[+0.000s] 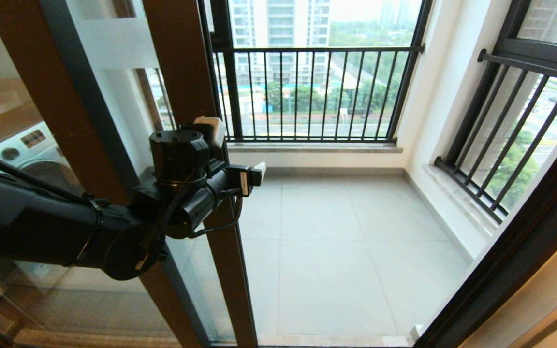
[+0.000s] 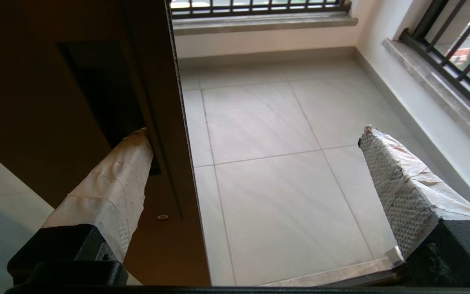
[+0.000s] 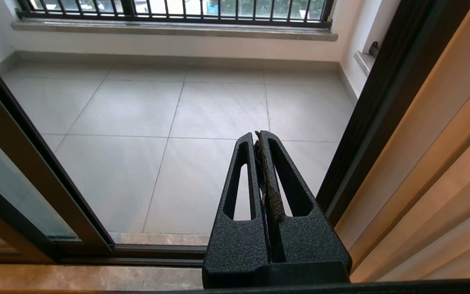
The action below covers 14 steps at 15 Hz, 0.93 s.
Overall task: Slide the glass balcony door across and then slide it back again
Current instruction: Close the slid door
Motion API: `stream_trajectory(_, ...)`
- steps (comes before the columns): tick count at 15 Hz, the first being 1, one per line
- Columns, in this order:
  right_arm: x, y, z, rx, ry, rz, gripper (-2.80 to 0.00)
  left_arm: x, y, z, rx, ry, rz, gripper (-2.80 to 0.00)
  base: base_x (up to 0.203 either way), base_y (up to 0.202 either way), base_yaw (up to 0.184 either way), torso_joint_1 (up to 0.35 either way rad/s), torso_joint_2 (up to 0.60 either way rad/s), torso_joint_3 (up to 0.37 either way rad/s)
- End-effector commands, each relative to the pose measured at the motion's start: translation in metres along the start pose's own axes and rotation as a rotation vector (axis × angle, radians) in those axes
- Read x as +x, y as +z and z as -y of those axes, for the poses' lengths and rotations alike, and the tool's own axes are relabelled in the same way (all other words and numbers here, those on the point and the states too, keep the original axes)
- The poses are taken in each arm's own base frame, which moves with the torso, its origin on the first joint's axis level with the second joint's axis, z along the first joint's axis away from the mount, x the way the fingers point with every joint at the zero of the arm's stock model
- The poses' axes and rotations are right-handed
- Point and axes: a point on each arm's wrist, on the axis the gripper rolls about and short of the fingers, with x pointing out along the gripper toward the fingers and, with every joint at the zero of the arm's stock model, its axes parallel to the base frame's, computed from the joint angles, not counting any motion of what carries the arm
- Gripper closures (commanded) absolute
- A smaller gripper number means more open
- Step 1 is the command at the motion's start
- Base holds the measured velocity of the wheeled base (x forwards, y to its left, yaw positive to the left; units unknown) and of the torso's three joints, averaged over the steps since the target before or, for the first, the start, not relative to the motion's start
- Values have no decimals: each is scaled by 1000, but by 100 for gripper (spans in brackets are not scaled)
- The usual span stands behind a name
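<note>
Here the left gripper (image 2: 255, 147) stands spread wide at the glass balcony door (image 1: 189, 72), one taped finger (image 2: 112, 183) tucked into the stile's dark handle slot (image 2: 100, 90), the other over the balcony floor (image 2: 284, 183), the door pushed leftward

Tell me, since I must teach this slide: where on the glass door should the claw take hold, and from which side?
Hold the door by its dark handle slot in the brown stile beside the opening. Come from the room side. The stile face is flat, so the recess is likely the only catch. The left claw is open there, one finger at the slot.
</note>
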Motion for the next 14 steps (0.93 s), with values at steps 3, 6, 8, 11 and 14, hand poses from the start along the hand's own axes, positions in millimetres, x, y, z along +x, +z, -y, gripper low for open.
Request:
stream_trajectory(3, 0, 0, 0, -1, 0, 1, 0, -4, 3, 3, -4, -5, 11, -280, 0, 0, 0, 0, 0, 0)
stream_trajectory(6, 0, 0, 0, -1, 1, 1, 0, -6, 4, 3, -1, -7, 11, -280, 0, 0, 0, 0, 0, 0)
stream_trajectory(8, 0, 0, 0, -1, 3, 1, 0, -10, 4, 2, 0, -11, 9, -280, 0, 0, 0, 0, 0, 0)
stream_trajectory(11, 0, 0, 0, -1, 1, 1, 0, -10, 4, 2, 1, -9, 9, -280, 0, 0, 0, 0, 0, 0)
stream_trajectory(14, 0, 0, 0, -1, 0, 1, 0, -8, 3, 3, 1, -9, 6, -280, 0, 0, 0, 0, 0, 0)
